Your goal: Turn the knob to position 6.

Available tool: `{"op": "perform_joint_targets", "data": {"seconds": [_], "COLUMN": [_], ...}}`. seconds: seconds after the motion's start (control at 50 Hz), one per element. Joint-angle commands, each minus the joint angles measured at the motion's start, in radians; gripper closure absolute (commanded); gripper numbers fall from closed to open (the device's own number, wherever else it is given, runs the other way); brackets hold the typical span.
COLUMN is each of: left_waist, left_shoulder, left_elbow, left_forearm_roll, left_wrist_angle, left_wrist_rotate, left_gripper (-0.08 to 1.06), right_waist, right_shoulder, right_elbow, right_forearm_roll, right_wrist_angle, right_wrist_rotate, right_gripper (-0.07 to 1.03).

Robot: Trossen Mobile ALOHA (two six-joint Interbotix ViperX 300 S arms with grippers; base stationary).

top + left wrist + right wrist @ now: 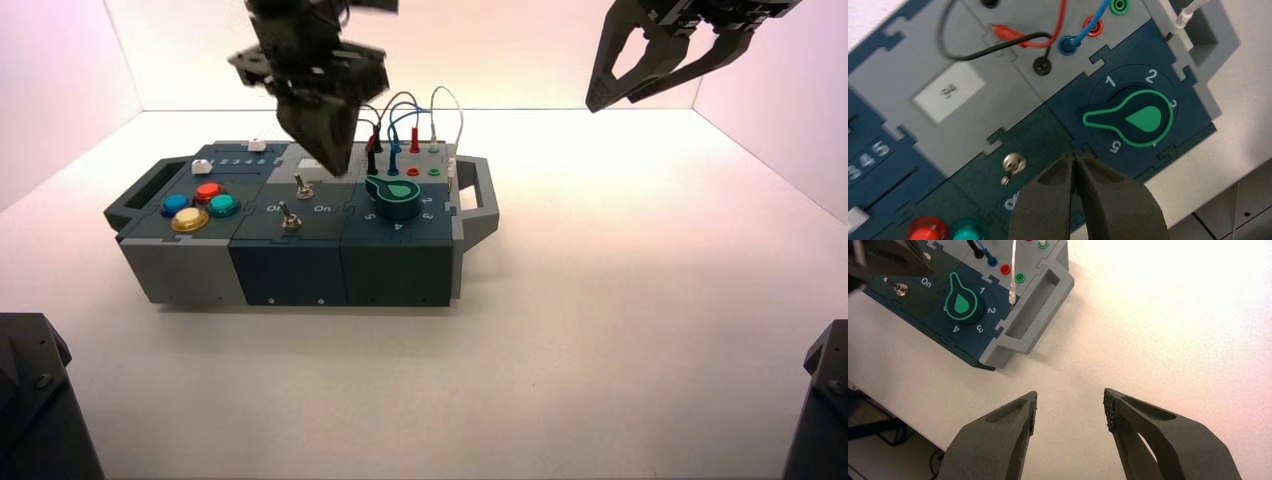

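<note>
The dark teal teardrop knob with its green outline sits on the right part of the box. In the left wrist view the knob points its tip at the gap between digits 1 and 5. Digit 6 shows in no view. The knob also shows in the right wrist view. My left gripper is shut and empty. It hovers above the box just left of the knob, with its fingertips apart from the knob. My right gripper is open and empty, raised high at the back right; it also shows in its own wrist view.
Two metal toggle switches stand left of the knob. Coloured push-buttons sit at the box's left end. Red, blue, black and white wires arch up behind the knob. A grey handle sticks out at the box's right end.
</note>
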Motion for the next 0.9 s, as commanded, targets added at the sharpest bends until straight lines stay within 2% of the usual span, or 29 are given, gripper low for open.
{"op": "perform_joint_targets", "data": {"seconds": [0.02, 0.2, 0.24, 0.32, 0.38, 0.44, 0.52, 0.64, 0.78, 0.9], "left_waist": [0.009, 0.012, 0.012, 0.012, 0.012, 0.012, 0.012, 0.012, 0.012, 0.012], "left_shoulder": [-0.074, -0.163, -0.186, -0.225, -0.259, -0.287, -0.327, -0.390, -0.482, -0.561], "left_elbow": [-0.018, -0.037, -0.040, -0.043, -0.044, -0.038, -0.029, 0.008, 0.071, 0.118], "left_forearm_roll": [0.002, 0.000, 0.000, -0.002, -0.003, -0.009, -0.017, -0.014, -0.009, -0.008], "left_wrist_angle": [0.029, 0.106, 0.121, 0.141, 0.155, 0.163, 0.172, 0.193, 0.184, 0.164], "left_wrist_rotate": [0.000, 0.000, 0.000, 0.002, -0.002, -0.002, -0.003, 0.002, 0.009, 0.014], "left_gripper": [1.00, 0.98, 0.92, 0.74, 0.54, 0.45, 0.41, 0.34, 0.15, 0.12], "right_waist": [0.002, 0.002, 0.002, 0.002, 0.002, 0.002, 0.002, 0.002, 0.002, 0.002], "right_shoulder": [-0.005, -0.005, -0.005, -0.005, -0.005, -0.005, -0.005, -0.006, -0.005, -0.005], "right_elbow": [-0.015, -0.017, -0.017, -0.015, -0.015, -0.015, -0.015, -0.014, -0.014, -0.014], "right_forearm_roll": [0.000, 0.000, -0.002, -0.002, -0.002, -0.002, -0.003, -0.003, -0.005, -0.005], "right_wrist_angle": [-0.005, -0.005, -0.005, -0.005, -0.005, -0.005, -0.005, -0.006, -0.011, -0.011], "right_wrist_rotate": [-0.003, -0.003, -0.003, -0.003, -0.003, -0.003, -0.003, -0.003, -0.003, -0.003], "right_gripper": [0.27, 0.27, 0.27, 0.27, 0.27, 0.27, 0.27, 0.27, 0.27, 0.27]}}
